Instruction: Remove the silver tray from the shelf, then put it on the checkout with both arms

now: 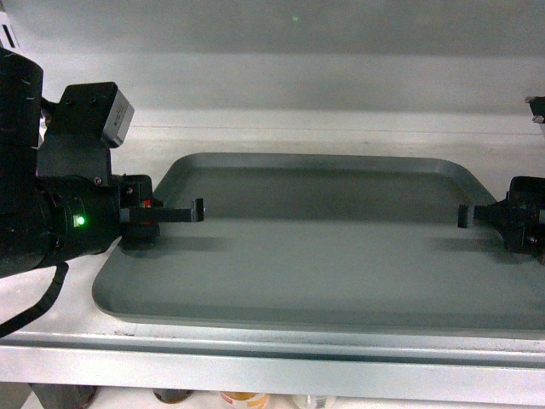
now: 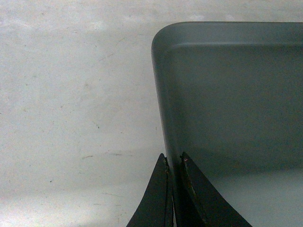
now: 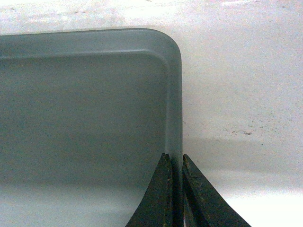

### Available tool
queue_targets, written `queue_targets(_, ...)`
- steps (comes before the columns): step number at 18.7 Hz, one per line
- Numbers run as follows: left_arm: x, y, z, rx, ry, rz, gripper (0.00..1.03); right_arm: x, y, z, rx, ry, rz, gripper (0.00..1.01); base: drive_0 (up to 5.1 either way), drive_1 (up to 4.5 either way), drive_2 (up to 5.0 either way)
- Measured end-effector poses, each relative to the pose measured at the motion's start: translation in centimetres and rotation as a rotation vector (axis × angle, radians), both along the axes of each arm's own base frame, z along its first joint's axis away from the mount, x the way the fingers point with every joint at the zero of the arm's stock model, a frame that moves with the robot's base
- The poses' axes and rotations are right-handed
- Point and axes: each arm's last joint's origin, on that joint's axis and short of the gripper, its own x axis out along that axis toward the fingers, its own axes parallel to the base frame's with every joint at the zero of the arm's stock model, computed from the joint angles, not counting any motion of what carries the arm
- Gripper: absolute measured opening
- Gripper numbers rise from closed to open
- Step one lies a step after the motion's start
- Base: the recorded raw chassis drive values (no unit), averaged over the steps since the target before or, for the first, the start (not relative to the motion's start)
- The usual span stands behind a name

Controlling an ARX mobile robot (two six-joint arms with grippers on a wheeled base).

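Jar lids [image 1: 243, 398], or something like them, peek out dimly below the shelf's folded front lip in the head view; they are too dark and cropped to name for certain. Above that lip the shelf [image 1: 51, 315] carries the silver tray [image 1: 324, 256], which lies flat on the white board, its long side running parallel to the front edge. The left claw [image 1: 162, 215] reaches in over the tray's left short side, a small red mark on it and a green light glowing on the black arm behind; a grey box [image 1: 117, 115] sits on top of that arm. The right claw [image 1: 477, 217] comes in at the opposite short side, partly cut off by the frame edge. Only the wrist views show the grips: in the left wrist view the two dark fingers [image 2: 154, 201] are pressed together on the tray's rim [image 2: 163, 118], one outside and one inside, and in the right wrist view the fingers [image 3: 158, 198] pinch the rim [image 3: 176, 109] the same way. Those close views also show scuffs and specks on the white shelf board [image 2: 71, 118] that the head view smooths over. Farthest back, a plain pale wall [image 1: 272, 51] bears a tiny green dot. No writing is legible anywhere.
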Motion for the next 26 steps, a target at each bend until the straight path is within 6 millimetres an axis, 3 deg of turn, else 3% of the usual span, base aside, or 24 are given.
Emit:
queue_targets(3, -0.7, -0.1, 0.4, -0.004, 0.002, 0.011, 0.04, -0.5, 0.3, 0.6, 0.010, -0.027, -0.014, 0.03, 0.0, 0.00, 0.0)
queue_targets(4, -1.5, -0.2, 1.6, -0.009, -0.027, 0.023, 0.04, -1.2, 0.5, 2.2, 0.015, -0.093, -0.014, 0.03, 0.0, 0.00, 0.0)
queue_targets(6, -3.3, -0.3, 6.4, -0.020, -0.153, 0.039, 0.04, -2.6, 0.7, 5.8, 0.033, -0.203, -0.011, 0.03, 0.0, 0.00, 0.0)
queue_targets(7, -4.0, -0.3, 7.7, -0.014, -0.177, 0.045, 0.04, -3.0, 0.8, 6.6, 0.035, -0.218, -0.011, 0.03, 0.0, 0.00, 0.0)
queue_targets(14, -4.8, 0.2, 7.3, 0.007, -0.071, 0.053, 0.04, -3.2, 1.3, 7.2, -0.035, -0.087, 0.022, 0.03, 0.0, 0.00, 0.0)
queue_targets(26, -4.7, 0.6, 6.9, 0.012, -0.032, 0.062, 0.04, -3.5, 1.9, 7.3, -0.086, -0.031, 0.029, 0.03, 0.0, 0.00, 0.0)
